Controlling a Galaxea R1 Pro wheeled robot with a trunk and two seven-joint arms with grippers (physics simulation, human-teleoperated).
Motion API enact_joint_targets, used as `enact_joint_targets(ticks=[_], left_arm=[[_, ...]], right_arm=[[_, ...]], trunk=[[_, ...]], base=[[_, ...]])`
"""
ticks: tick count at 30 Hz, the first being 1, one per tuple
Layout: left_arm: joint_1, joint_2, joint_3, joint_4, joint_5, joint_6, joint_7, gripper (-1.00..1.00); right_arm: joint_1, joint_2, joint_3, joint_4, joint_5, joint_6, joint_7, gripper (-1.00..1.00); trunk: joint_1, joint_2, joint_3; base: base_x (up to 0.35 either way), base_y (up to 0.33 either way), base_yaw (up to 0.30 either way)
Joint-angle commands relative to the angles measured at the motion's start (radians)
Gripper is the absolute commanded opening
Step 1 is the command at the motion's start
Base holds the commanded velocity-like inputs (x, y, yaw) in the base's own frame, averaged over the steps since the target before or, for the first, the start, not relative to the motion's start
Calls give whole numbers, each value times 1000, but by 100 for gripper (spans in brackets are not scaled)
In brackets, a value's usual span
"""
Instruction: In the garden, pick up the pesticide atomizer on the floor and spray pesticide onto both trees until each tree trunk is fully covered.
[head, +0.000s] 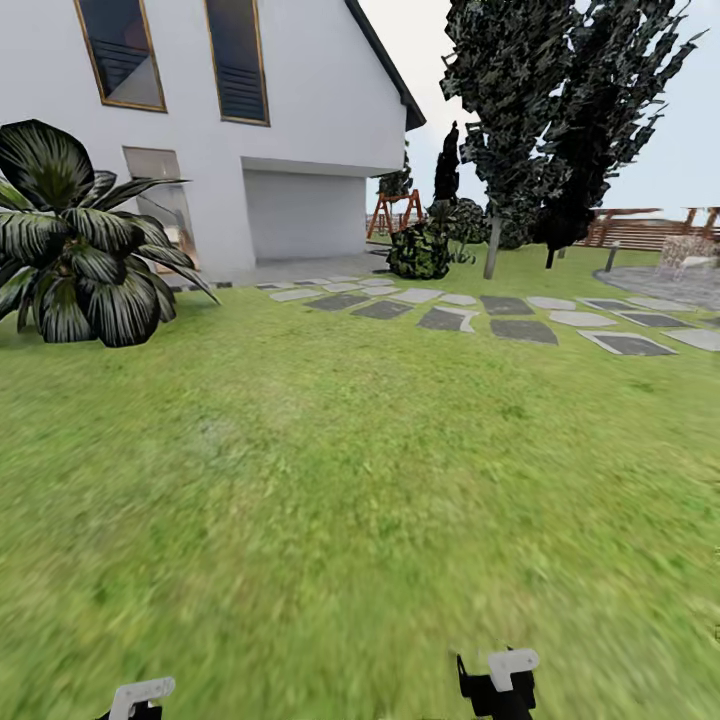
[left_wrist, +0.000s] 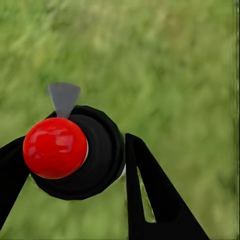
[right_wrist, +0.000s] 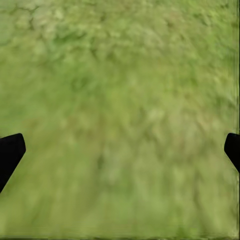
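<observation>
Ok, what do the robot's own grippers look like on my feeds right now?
In the head view, the left gripper and right gripper show pale grey-white housings on black bodies. The wrist views show flat, matte black fingers tapering to points; one has a narrow slot cut through it. No cables or markings are visible.

Atomizer in the left tool, over garden grass

The pesticide atomizer shows a glossy red ball cap, a round black body and a small grey nozzle tab; it sits between the left tool's black fingers, apparently clamped. The garden lawn lies blurred below.
</observation>
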Motion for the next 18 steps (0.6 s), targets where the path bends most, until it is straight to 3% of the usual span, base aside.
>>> enact_joint_targets(ticks=[1,18], left_arm=[[-1,0,-2,1,9,-3,-5,-100],[0,0,-2,1,9,-4,-5,-100]], right_arm=[[-1,0,-2,1,11,-1,-9,100],[-1,0,-1,1,11,-1,-9,100]], trunk=[[0,0,-1],[0,0,-1]], base=[[-7,-7,-272],[0,-1,-272]])
